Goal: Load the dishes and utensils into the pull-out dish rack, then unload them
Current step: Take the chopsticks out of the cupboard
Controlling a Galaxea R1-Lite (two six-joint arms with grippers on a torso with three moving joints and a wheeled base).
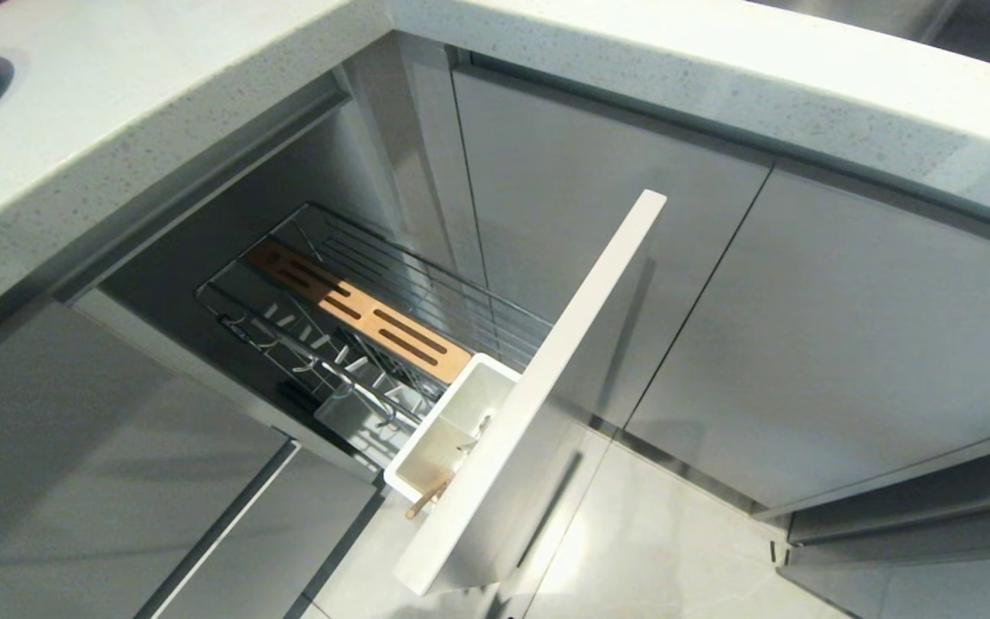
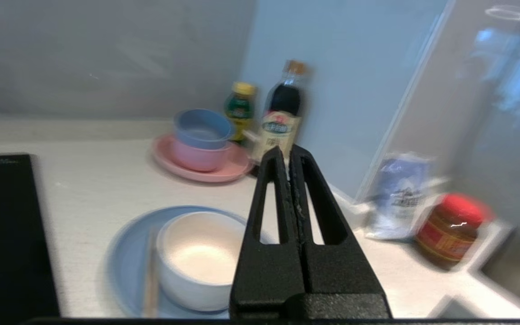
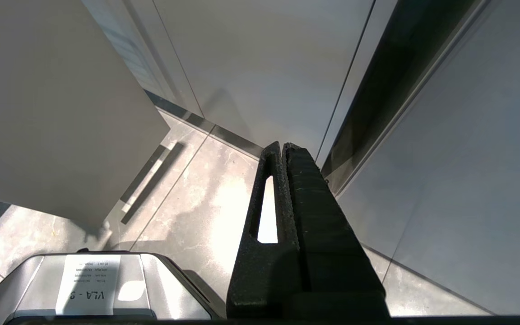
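Blue plate (image 2: 127, 259): flat, round, light blue, matte; lies on the pale speckled table (image 2: 88, 180), its edge also showing at the far left of the head view. One light-wood chopstick (image 2: 150, 275) rests across its left part, just beside the bowl.

White bowl (image 2: 197, 259): small, plain, smooth-walled, narrower than the plate; stands on the plate.

Left gripper (image 2: 289, 155): black, rough-textured, slotted fingers; jaws together, holding nothing, over the table above the bowl's right rim.

Behind on the table: pink plate (image 2: 224, 174) carrying a pink bowl (image 2: 197, 158) with a blue bowl (image 2: 203, 128) stacked in it; green bottle (image 2: 239, 108) with yellow cap; dark sauce bottle (image 2: 282, 113) with cream label; white pouch (image 2: 397, 198); red-lidded jar (image 2: 452, 228). Black glass panel (image 2: 7, 234) at the table's left.

Rack (image 1: 426, 292): narrow chrome wire basket, pulled out from under the table between grey cabinet doors. Slotted wooden strip (image 1: 357, 309) runs along it; upright prongs (image 1: 323, 344) beside the strip hold no dishes. White plastic cup (image 1: 452, 425) at the front end, rectangular, with a wood chopstick (image 1: 426, 499) and a thin metal piece (image 1: 473, 434) in it. Tall white front panel (image 1: 538, 387) stands edge-on.

Right gripper (image 3: 282, 151): black, same build; jaws together, empty, hanging low over the tiled floor (image 3: 206, 198) near the cabinet doors.
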